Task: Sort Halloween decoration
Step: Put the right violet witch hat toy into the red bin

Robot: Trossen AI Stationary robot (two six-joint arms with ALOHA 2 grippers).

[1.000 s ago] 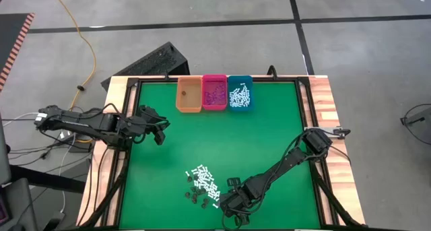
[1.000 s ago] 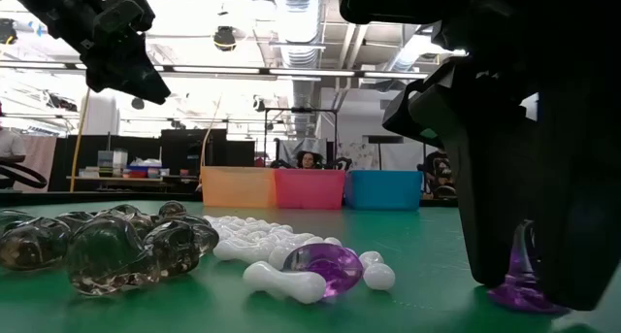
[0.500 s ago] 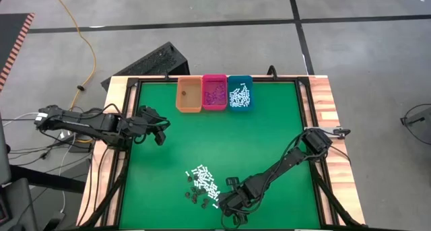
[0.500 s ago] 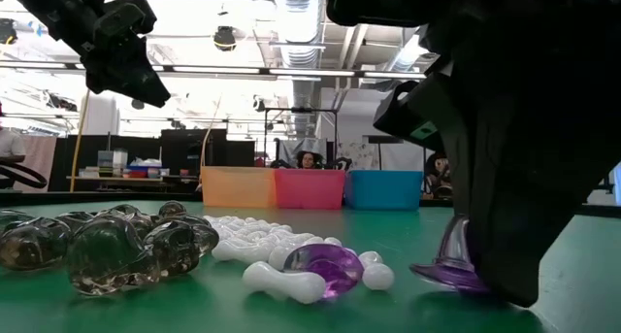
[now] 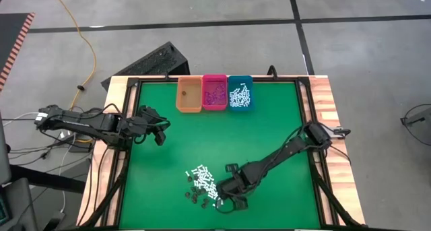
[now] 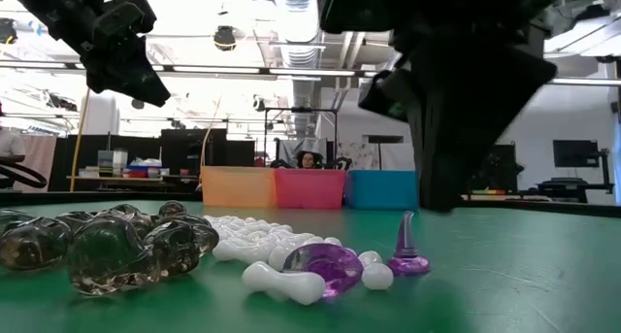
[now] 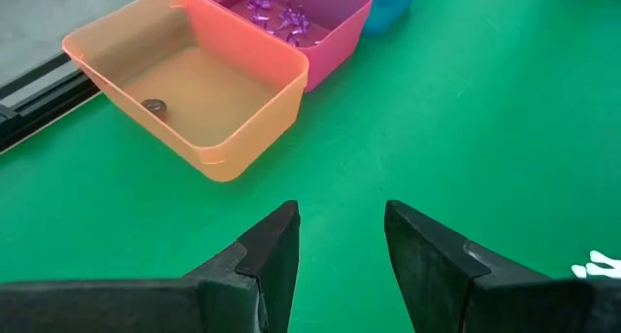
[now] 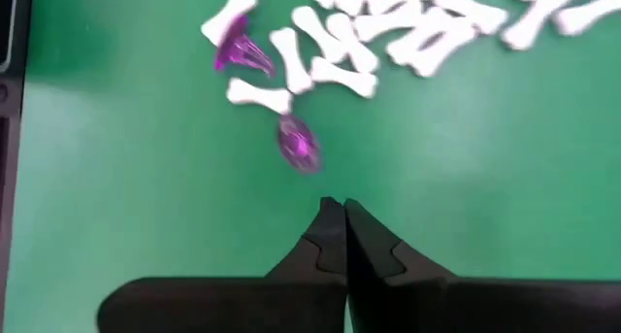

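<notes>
The Halloween decoration lies in a small pile (image 5: pixel 202 184) near the table's front: white bone sticks (image 6: pixel 281 275), dark clear lumps (image 6: pixel 107 241) and a purple bit (image 6: pixel 325 265). A purple cone (image 6: pixel 408 250) stands free on its wide base beside the pile. It also shows as a purple piece (image 8: pixel 299 144) just beyond my right gripper (image 8: pixel 337 216). That gripper is shut, holds nothing and hovers by the pile's right edge (image 5: pixel 225 194). My left gripper (image 7: pixel 340 246) waits open above the table's left side (image 5: pixel 160 133).
Three bins stand in a row at the far edge. The orange bin (image 5: pixel 189 95) holds one dark piece (image 7: pixel 153 106), the pink bin (image 5: pixel 215 93) holds purple bits, and the teal bin (image 5: pixel 240 93) holds white sticks. Green mat (image 5: pixel 269 130) lies between the pile and the bins.
My right gripper has shut, then risen off the mat and moved toward the pile. The purple cone that stood between its fingers has slid along the table toward the pile. It now stands free, clear of the gripper.
</notes>
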